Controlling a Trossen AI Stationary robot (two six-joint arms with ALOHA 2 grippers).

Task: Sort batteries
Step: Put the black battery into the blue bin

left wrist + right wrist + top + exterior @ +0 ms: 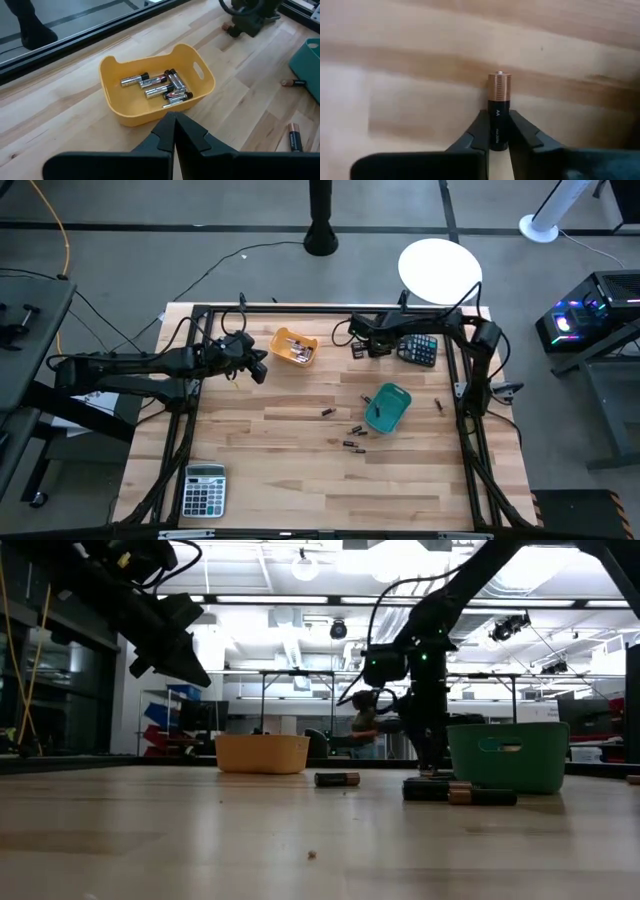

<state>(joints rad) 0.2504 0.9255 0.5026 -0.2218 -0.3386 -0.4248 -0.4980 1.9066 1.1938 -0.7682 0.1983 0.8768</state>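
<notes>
Pinching a black-and-copper battery (pixel 499 110) by its dark end, the right gripper (pixel 498 131) should lift straight up. Left gripper (pixel 174 131) hangs pressed together near the yellow tray (pixel 131 111).

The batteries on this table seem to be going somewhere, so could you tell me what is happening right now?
The robot is sorting batteries. The right gripper, at the far side of the table beside a calculator, has closed on a black-and-copper battery. The left gripper is shut and empty, hovering by the yellow tray, which already holds several silvery batteries. A few more batteries lie loose beside the teal tray.
</notes>
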